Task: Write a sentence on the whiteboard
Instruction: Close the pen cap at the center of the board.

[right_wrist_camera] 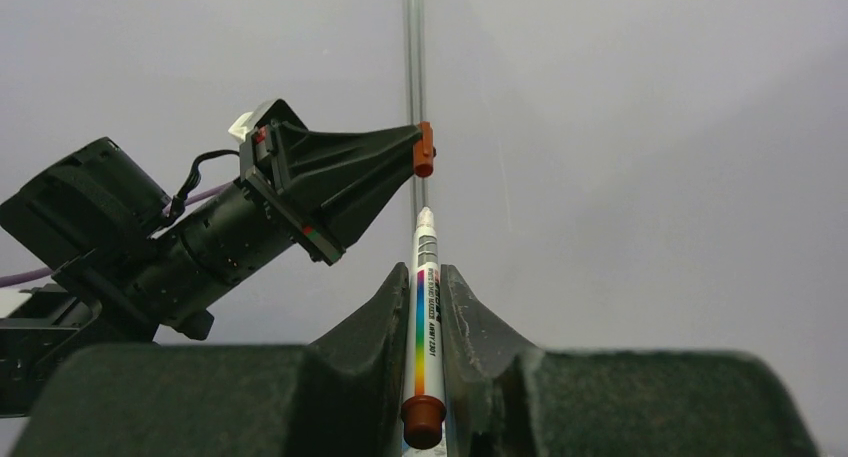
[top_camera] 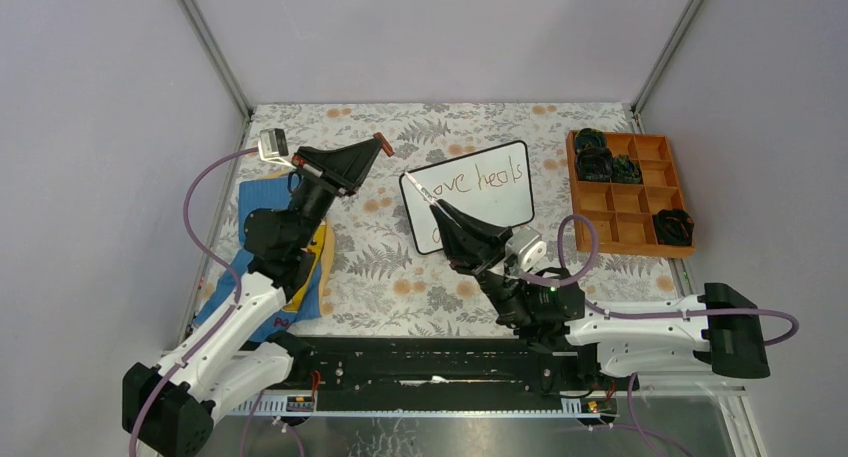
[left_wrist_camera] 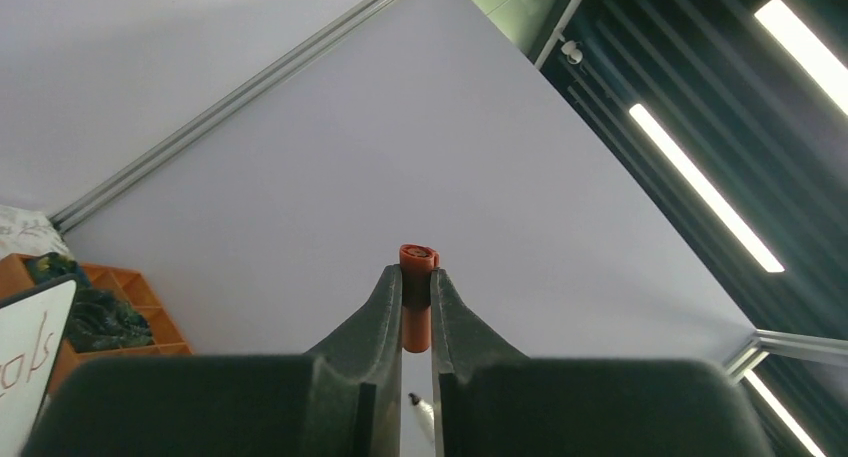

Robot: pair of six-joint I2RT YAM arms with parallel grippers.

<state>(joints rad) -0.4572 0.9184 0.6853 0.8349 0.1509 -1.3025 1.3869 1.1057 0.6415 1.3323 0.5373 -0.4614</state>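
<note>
The whiteboard [top_camera: 503, 209] lies on the floral cloth at centre; its corner also shows in the left wrist view [left_wrist_camera: 28, 349]. The sentence [top_camera: 485, 176] reads "Love heals" in red-brown; a second line is mostly hidden behind my right gripper. My right gripper [top_camera: 441, 211] is raised above the board's left part, shut on a white marker [right_wrist_camera: 426, 307] whose uncapped tip [top_camera: 407, 177] points up and left. My left gripper [top_camera: 377, 143] is raised left of the board, shut on the red-brown marker cap [left_wrist_camera: 417, 277]. In the right wrist view the cap [right_wrist_camera: 424, 149] sits just above the marker tip, not touching.
An orange compartment tray [top_camera: 640, 227] with several dark items stands at the right. A blue cloth [top_camera: 262, 199] and a yellow item [top_camera: 320, 262] lie under the left arm. Grey walls enclose the table on three sides.
</note>
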